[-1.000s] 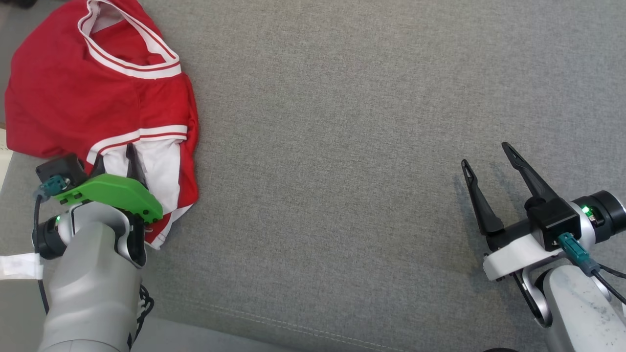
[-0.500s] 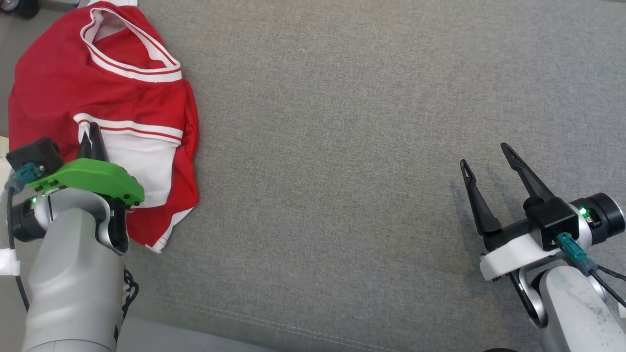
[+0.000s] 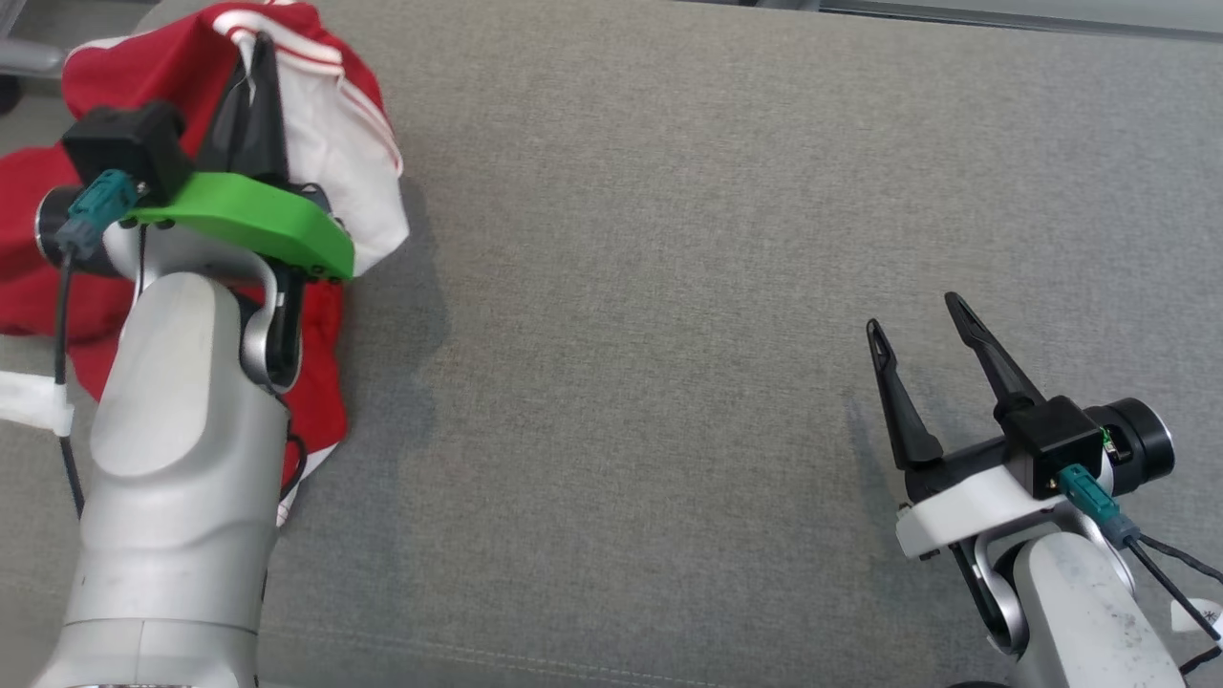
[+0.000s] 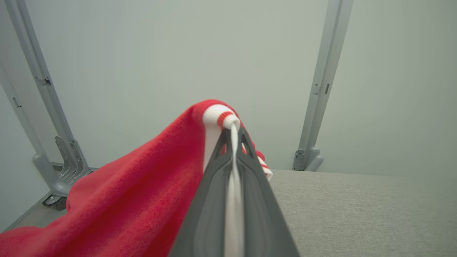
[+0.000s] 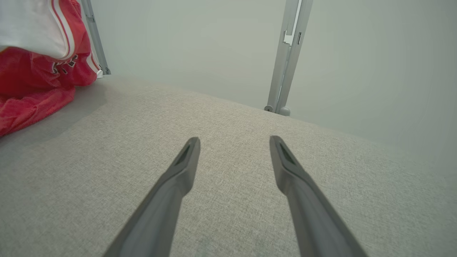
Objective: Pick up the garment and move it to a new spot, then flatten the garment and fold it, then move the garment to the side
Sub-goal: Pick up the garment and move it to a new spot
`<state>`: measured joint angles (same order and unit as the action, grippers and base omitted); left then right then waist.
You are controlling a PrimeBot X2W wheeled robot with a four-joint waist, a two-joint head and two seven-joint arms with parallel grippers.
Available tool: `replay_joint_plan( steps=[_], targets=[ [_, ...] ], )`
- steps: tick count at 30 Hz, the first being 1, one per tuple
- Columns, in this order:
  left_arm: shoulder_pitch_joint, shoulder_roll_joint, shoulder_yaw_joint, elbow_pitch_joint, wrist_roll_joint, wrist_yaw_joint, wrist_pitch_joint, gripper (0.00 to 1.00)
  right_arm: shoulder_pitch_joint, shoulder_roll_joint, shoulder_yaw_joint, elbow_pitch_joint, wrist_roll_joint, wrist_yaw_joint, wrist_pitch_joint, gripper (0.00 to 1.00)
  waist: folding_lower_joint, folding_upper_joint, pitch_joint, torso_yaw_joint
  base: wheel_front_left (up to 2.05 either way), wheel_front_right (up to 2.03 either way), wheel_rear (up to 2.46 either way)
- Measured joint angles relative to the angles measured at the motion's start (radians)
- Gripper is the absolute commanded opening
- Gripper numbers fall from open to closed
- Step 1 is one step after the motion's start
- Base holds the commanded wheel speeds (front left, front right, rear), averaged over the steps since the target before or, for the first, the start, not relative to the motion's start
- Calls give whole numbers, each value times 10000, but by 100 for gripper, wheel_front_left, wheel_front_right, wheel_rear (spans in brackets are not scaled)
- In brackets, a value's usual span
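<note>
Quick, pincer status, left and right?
Left pincer: closed, holding the garment by its striped trim.
Right pincer: open, empty.

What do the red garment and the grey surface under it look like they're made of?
The garment looks like a matte, likely synthetic sports mesh: tiny holes show in the right wrist view, and its white trim is ribbed knit. The grey surface looks like matte woven upholstery fabric: flecked weave and a stitched seam.
</note>
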<state>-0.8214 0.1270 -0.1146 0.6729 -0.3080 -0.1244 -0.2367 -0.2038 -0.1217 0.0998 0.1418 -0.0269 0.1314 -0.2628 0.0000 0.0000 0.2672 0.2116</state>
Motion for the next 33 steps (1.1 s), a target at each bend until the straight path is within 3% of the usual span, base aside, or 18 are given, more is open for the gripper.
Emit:
replay_joint_plan(
  steps=[5,14,18,26,33],
  targets=[
    [-97,-255,-968,-1172,-184,-35,671,0,39,221,-36,-31,71,0,0,100,0,0,-165,-493,0,0,0],
    [-70,-738,-3289,-3012,-1244,-29,1885,0,46,506,-90,-86,167,0,0,100,0,0,-444,-1990,0,0,0],
    [-113,-748,-4119,-2940,-1931,291,1941,0,-1,594,-40,-104,242,0,0,100,0,0,-495,-2786,0,0,0],
    [-655,-780,-7342,-2245,-4119,1101,1578,0,278,685,-132,184,316,0,0,100,0,0,-506,-4631,0,0,0],
    [-946,-815,-9164,-1492,-5227,1726,940,0,556,696,-111,326,307,0,0,100,0,1,-559,-5552,0,0,0]
  ],
)
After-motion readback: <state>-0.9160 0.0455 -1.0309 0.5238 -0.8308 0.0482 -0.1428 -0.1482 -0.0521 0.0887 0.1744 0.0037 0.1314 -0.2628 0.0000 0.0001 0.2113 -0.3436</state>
